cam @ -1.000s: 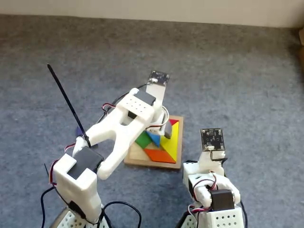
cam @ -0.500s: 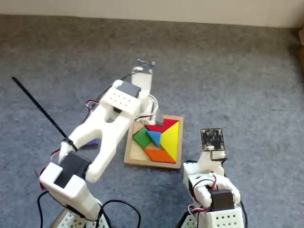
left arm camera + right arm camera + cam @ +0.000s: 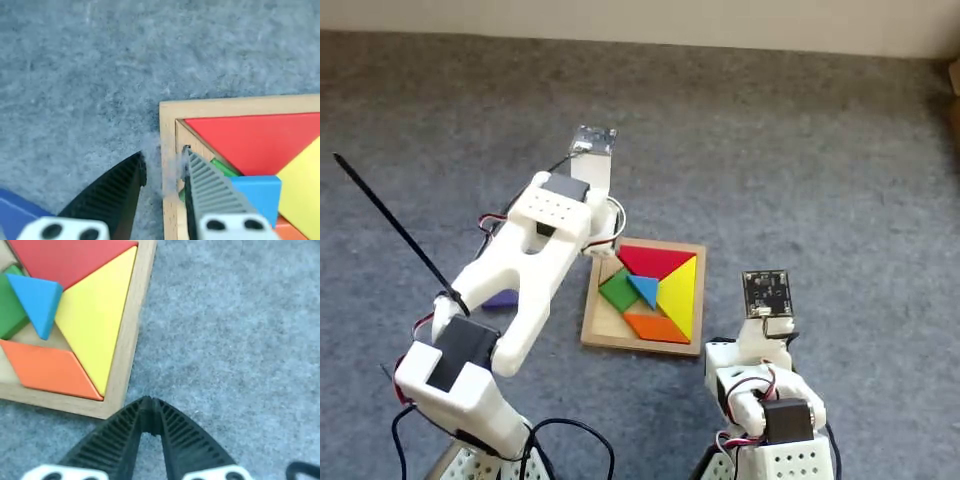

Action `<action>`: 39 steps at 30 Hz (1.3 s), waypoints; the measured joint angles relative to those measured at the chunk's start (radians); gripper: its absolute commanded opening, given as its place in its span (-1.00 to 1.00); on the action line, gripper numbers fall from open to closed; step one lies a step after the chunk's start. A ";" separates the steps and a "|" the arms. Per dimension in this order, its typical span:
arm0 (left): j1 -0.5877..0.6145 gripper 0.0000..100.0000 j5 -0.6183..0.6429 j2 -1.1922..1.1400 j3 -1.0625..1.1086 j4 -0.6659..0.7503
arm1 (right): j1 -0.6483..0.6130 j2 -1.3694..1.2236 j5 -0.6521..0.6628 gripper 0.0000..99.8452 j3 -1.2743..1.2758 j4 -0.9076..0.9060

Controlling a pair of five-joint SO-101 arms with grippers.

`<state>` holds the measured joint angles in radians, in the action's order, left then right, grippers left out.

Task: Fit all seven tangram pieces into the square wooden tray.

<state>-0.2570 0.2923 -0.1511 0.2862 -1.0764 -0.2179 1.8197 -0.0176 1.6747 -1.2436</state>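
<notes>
We count five coloured tangram pieces [image 3: 655, 262] in the square wooden tray [image 3: 603, 322]; the high view adds one purple piece [image 3: 502, 298] on the grey carpet [image 3: 800, 150]. The left gripper [image 3: 164, 157] sits parted astride the tray's rim, the right gripper [image 3: 150, 405] closed, empty

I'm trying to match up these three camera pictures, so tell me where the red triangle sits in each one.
High view: the red triangle fills the upper part of the wooden tray.
Left wrist view: the red triangle lies in the tray's corner, along the rim.
Right wrist view: the red triangle borders the blue triangle, its corner reaching the tray rim.
Shared landmark: the yellow triangle touching its edge.
</notes>
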 measured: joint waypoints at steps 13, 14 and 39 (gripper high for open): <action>-0.137 -0.75 -0.077 0.000 0.101 0.149 | 0.000 0.000 0.000 -0.97 0.000 0.000; -0.138 -0.75 -0.086 0.000 0.109 0.152 | 0.000 0.000 0.000 -0.97 0.000 0.000; -0.163 -0.95 -0.100 0.038 0.118 0.023 | 0.000 0.000 0.000 -0.97 0.000 0.000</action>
<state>-0.4196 0.1926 -0.1128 0.4043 -1.0533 -0.2179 1.8197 -0.0176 1.6747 -1.2436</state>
